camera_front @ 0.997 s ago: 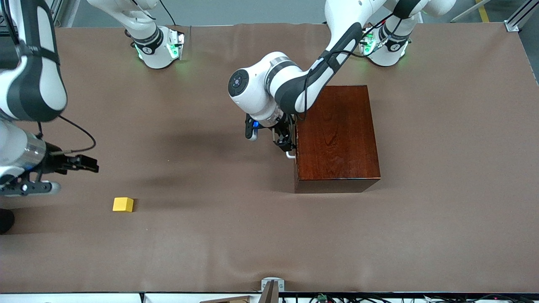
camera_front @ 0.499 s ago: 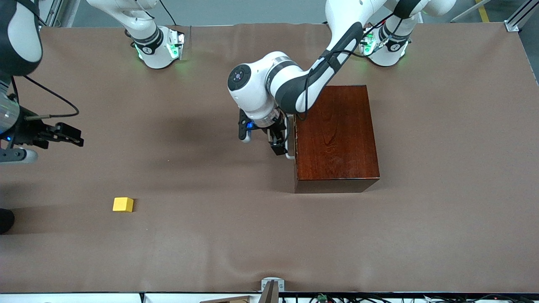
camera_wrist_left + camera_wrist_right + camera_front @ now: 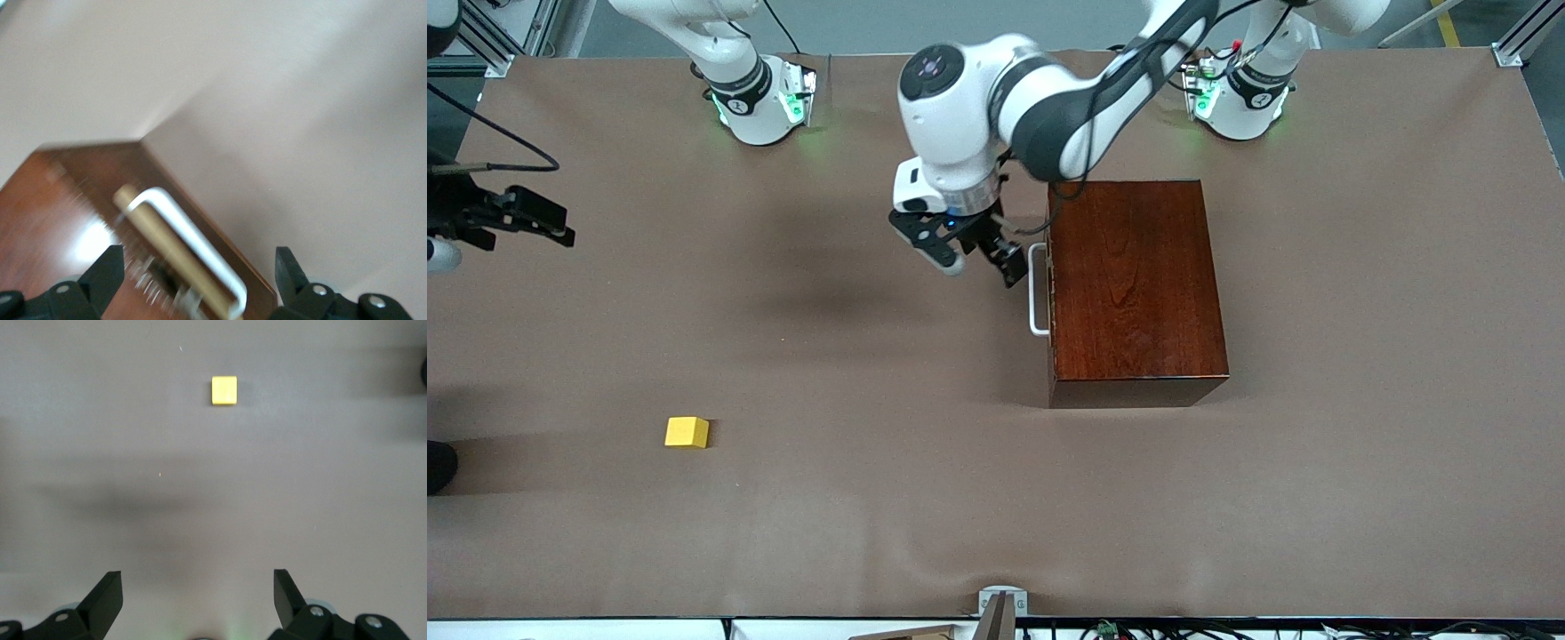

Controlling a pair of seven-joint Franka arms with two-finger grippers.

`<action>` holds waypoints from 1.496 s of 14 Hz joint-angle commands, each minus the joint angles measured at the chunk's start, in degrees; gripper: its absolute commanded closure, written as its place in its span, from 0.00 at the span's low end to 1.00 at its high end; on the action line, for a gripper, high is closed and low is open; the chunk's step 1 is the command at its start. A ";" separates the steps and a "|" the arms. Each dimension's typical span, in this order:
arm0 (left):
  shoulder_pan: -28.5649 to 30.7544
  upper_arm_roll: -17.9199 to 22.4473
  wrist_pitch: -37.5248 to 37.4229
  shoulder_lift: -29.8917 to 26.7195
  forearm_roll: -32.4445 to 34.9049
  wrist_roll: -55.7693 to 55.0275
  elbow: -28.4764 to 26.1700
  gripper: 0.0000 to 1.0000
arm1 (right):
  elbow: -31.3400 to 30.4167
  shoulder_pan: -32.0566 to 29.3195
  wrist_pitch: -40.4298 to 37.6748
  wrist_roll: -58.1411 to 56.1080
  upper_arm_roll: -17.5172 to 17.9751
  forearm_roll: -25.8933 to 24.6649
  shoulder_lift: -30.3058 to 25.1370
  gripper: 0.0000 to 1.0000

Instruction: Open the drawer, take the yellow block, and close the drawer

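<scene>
The dark wooden box (image 3: 1138, 284) stands on the brown table with the drawer pushed in and its white handle (image 3: 1038, 289) facing the right arm's end. My left gripper (image 3: 980, 260) hangs open in the air in front of that handle, touching nothing. In the left wrist view the handle (image 3: 193, 240) shows blurred between the open fingers of the left gripper (image 3: 198, 261). The yellow block (image 3: 687, 432) lies on the table toward the right arm's end, nearer the front camera than the box. My right gripper (image 3: 559, 227) is open and empty, up over the table's edge. The right wrist view shows the yellow block (image 3: 224, 390) well clear of the right gripper (image 3: 197, 580).
The brown cloth table (image 3: 889, 498) carries only the box and the block. Both arm bases (image 3: 760, 98) stand along the edge farthest from the front camera. A small metal bracket (image 3: 1001, 604) sits at the edge nearest it.
My left gripper has let go of the handle and risen away from it toward the bases. My right gripper has drawn back toward the table's edge. The drawer stays pushed in.
</scene>
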 commanded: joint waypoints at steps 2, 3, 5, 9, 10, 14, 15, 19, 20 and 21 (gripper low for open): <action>8.93 0.34 -8.01 -11.35 -2.51 -8.54 -3.07 0.00 | -3.68 -0.40 -0.43 2.32 1.16 0.08 -3.54 0.00; 12.09 -0.10 -9.77 -13.55 -3.47 -8.29 -3.17 0.00 | -3.68 -0.49 -0.43 2.32 1.16 0.08 -3.54 0.00; 17.28 -0.19 -13.73 -17.42 -6.71 -8.02 -3.52 0.00 | -3.77 -0.58 0.09 1.88 0.90 0.25 -3.46 0.00; 29.41 -0.19 -14.36 -26.13 -15.07 -4.71 -11.58 0.00 | -3.77 -0.84 1.76 0.48 0.81 0.60 -3.28 0.00; 31.96 -0.02 -14.27 -27.19 -15.34 0.36 -12.82 0.00 | -3.86 -1.02 2.64 -0.05 0.73 0.60 -3.19 0.00; 35.24 5.77 -13.83 -27.73 -15.52 11.03 -14.24 0.00 | -3.77 -1.63 3.18 -0.41 0.73 0.60 -3.10 0.00; 35.15 7.00 -13.83 -27.73 -15.52 11.14 -14.68 0.00 | -3.60 -1.98 2.91 -0.23 0.81 0.60 -2.93 0.00; 35.24 12.02 -13.66 -30.09 -19.38 12.80 -18.44 0.00 | -2.28 -1.90 0.63 3.62 0.81 0.69 -2.93 0.00; 35.24 12.64 -12.61 -31.06 -19.56 13.94 -20.03 0.00 | -1.58 -2.07 0.62 3.55 0.81 0.78 -2.84 0.00; 35.24 12.82 -10.52 -32.37 -19.56 15.78 -21.96 0.00 | -1.49 -1.38 0.62 3.46 0.90 1.21 -2.23 0.00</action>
